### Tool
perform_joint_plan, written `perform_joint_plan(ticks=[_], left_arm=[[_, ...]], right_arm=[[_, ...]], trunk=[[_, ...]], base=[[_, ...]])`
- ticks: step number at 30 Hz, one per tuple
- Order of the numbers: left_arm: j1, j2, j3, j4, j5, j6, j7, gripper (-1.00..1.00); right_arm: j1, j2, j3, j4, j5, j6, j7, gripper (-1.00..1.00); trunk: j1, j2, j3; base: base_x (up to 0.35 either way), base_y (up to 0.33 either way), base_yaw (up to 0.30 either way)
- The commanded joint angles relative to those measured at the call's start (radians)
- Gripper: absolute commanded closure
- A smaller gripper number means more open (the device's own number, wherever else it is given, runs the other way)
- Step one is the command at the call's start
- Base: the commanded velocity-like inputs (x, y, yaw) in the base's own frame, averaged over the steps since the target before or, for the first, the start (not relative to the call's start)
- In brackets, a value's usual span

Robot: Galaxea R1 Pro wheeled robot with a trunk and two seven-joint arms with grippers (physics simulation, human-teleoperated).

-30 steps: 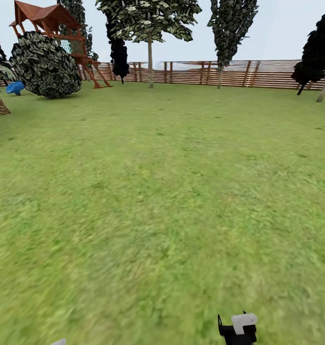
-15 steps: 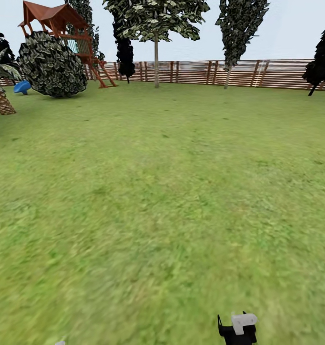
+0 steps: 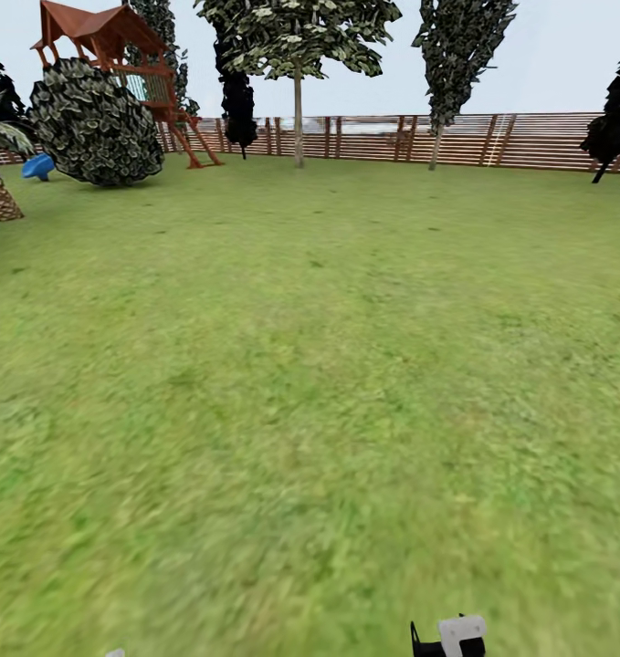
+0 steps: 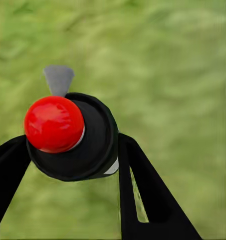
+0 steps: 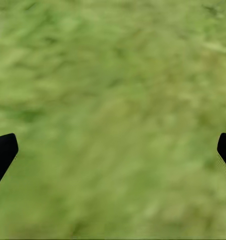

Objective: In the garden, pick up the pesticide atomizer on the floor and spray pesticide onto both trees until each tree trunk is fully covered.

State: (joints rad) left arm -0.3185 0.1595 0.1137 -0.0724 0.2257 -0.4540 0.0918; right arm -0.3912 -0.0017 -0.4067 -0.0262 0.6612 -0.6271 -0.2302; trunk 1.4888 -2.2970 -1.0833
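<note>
We have the pesticide atomizer (image 4: 73, 137) gripped in our left hand (image 4: 68, 165), black fingers closed on its body, over the grass floor (image 3: 310, 411). Our right hand (image 5: 113, 150) is spread open, empty. Both trees (image 3: 298, 55) stand far off by the fence (image 3: 529, 139); spraying remains. Trunk detail is unclear.

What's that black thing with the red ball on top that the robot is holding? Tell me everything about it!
It is the pesticide atomizer, seen from above in the left wrist view: a round black body with a shiny red ball on top and a small grey nozzle poking out behind it. It looks like smooth plastic. A black finger of the left gripper presses against one side, another hugs the other side, so it is held above the blurry green grass.
</note>
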Motion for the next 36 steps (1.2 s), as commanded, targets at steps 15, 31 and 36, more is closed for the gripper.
perform_joint_plan(ticks=[15, 31, 36], left_arm=[[0.000, 0.000, 0.000, 0.000, 0.000, 0.000, 0.000, 1.00], [0.000, 0.000, 0.000, 0.000, 0.000, 0.000, 0.000, 1.00], [0.000, -0.001, -0.001, 0.000, 0.000, 0.000, 0.000, 1.00]], right_arm=[[0.000, -0.001, -0.001, 0.000, 0.000, 0.001, 0.000, -1.00], [0.000, -0.001, -0.001, 0.000, 0.000, 0.001, 0.000, -1.00], [0.000, -0.001, -0.001, 0.000, -0.001, 0.001, 0.000, -1.00]], trunk=[[0.000, 0.000, 0.000], [0.000, 0.000, 0.000], [0.000, 0.000, 0.000]], base=[[0.339, 0.000, 0.000], [0.339, 0.000, 0.000], [0.339, 0.000, 0.000]])
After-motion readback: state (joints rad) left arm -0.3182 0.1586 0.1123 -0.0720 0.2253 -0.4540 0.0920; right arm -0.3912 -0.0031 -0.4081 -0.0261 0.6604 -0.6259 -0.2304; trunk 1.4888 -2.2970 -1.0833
